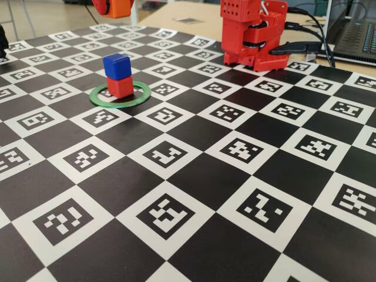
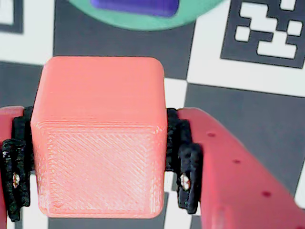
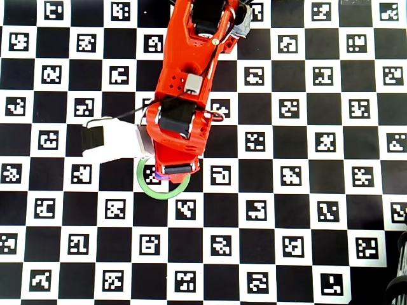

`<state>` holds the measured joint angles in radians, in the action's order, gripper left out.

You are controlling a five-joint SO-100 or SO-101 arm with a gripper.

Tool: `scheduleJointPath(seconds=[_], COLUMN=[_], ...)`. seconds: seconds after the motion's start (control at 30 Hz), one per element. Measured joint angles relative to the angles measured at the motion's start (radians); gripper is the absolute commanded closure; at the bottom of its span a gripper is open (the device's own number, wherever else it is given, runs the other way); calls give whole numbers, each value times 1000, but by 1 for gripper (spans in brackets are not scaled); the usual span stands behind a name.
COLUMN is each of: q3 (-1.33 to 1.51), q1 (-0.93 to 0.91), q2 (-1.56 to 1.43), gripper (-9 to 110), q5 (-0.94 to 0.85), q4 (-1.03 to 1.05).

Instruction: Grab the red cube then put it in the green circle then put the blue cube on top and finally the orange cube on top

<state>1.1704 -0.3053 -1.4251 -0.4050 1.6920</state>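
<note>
The red cube (image 1: 121,87) sits inside the green circle (image 1: 138,97) at the left of the fixed view, and the blue cube (image 1: 116,64) is stacked on top of it. High above that stack, at the top edge, my gripper (image 1: 116,6) is shut on the orange cube (image 1: 122,8). In the wrist view the orange cube (image 2: 100,138) fills the space between the black pads (image 2: 183,157) of my gripper (image 2: 100,162). Past it lie the blue cube (image 2: 136,5) and the green circle (image 2: 143,23). In the overhead view the arm hides the stack; only an arc of the green circle (image 3: 160,196) shows.
The arm's red base (image 1: 252,35) stands at the back of the black-and-white marker board (image 1: 194,176). Cables (image 1: 311,47) and a laptop (image 1: 355,35) lie behind it at the right. A white camera mount (image 3: 111,141) sticks out from the arm's right.
</note>
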Motion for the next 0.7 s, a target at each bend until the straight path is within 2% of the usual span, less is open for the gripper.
scheduleJointPath(seconds=[0.37,0.7], q3=[130,164], q1=[-80,-64], q2=[0,0], gripper=[94,94], q5=[-43,2], q4=[-97,-115])
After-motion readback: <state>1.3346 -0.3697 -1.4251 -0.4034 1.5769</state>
